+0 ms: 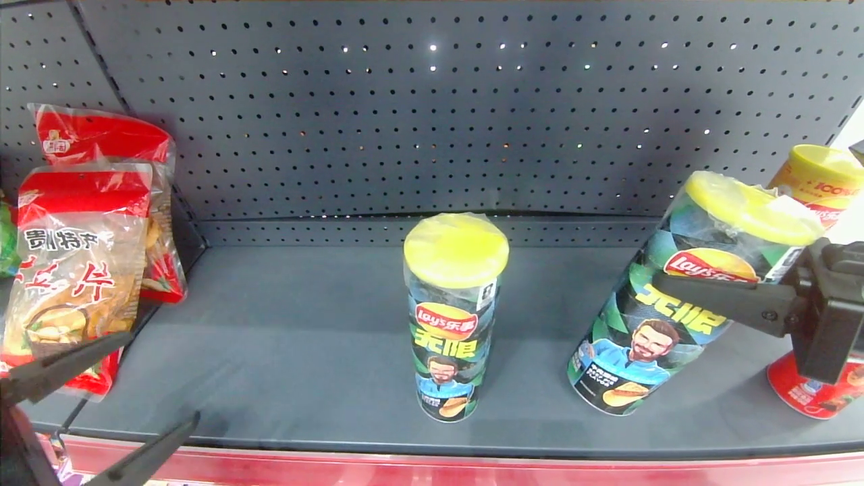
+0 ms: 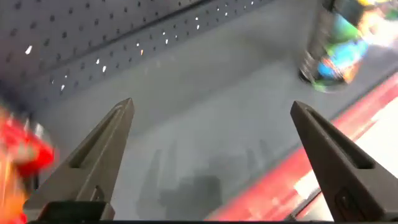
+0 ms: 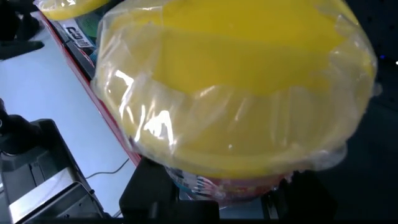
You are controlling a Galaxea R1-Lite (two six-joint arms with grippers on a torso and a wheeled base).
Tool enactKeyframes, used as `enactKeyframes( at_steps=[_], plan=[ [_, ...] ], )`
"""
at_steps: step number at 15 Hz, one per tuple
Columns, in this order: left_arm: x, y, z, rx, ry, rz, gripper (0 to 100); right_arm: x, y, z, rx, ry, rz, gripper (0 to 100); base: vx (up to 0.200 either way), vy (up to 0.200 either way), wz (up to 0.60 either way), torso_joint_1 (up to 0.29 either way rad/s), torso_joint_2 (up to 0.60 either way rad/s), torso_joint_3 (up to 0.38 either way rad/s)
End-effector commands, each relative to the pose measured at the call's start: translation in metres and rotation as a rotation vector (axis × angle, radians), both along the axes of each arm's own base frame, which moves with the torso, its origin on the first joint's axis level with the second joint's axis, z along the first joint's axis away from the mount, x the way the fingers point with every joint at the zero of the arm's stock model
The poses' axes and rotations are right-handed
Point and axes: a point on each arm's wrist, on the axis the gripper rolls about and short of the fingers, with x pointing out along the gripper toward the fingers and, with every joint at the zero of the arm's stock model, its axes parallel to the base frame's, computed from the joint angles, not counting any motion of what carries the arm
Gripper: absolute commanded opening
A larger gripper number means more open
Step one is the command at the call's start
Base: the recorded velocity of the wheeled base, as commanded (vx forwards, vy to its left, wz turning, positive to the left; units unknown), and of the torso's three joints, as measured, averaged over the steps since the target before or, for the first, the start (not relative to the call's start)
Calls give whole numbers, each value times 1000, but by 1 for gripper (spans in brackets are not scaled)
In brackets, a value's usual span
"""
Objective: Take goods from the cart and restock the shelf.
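**Left Gripper Released, Right Gripper Clamped on Can**

Left gripper hung at the front edge of the shelf, its two dark fingers spread wide apart with nothing between them. In the left wrist view, the left gripper showed bare shelf deck in the gap. Snack bags with red tops leaned just beyond and outboard of this gripper, at the shelf's left end. An upright can with a yellow lid stood well to the gripper's right, near the middle of the deck and close to the front.

Right gripper was clamped on the upper body of a tilted can, one finger lying across the label just under the yellow lid. The can leaned, lid toward the gripper's wrist and base toward the upright can; whether its base touched the deck could not be told. In the right wrist view, the wrapped lid of the tilted can sat directly above the gripper. A red can stood just behind this gripper, partly hidden by it.
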Motion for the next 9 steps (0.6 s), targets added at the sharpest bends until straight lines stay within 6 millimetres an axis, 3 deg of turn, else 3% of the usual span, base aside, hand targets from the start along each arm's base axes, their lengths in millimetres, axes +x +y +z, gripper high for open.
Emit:
enactKeyframes(
  at_steps=[1,3,6,9],
  plan=[
    [-34,3,-15,-6,-49,127,100,-1,0,1,2,-4,0,0,0,0,0,0,0,0],
    [-64,1,-31,-152,15,219,100,-1,-1,1,4,-7,-3,0,0,0,0,0,0,0],
    [-99,-2,-53,-162,76,324,100,-5,-5,4,16,-33,-17,0,0,0,0,0,0,0],
    [-100,3,-55,-156,99,543,100,-9,-8,1,17,-30,-20,0,0,0,0,0,0,0]
  ],
)
